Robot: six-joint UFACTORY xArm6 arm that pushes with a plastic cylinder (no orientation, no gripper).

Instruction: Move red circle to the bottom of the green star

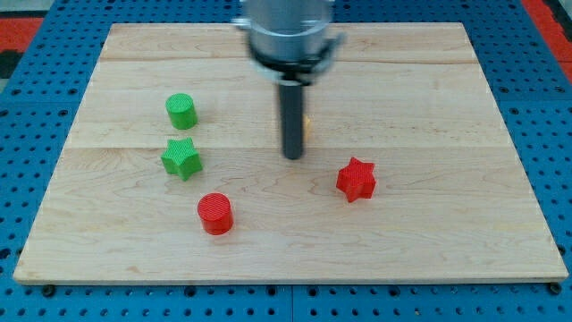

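My arm enters from the view's top centre, its grey cylindrical housing blurred and cropped by the frame. From it the straight dark rod (292, 121) hangs upright over the middle of the board. My tip (292, 157) sits at the rod's lower end, right at table height, touching nothing. The housing looks soft-edged; the rod itself reads sharper.

- You lose the arm's upper body (288, 31) at the view's top edge, and what does show of it is blurred.
- Just behind the rod (292, 121), on its right side, you can see only a yellow sliver (307, 125); its shape cannot be made out.
- The blue pegboard (36, 134) around the wooden board (429, 224) runs out of the picture on every side.
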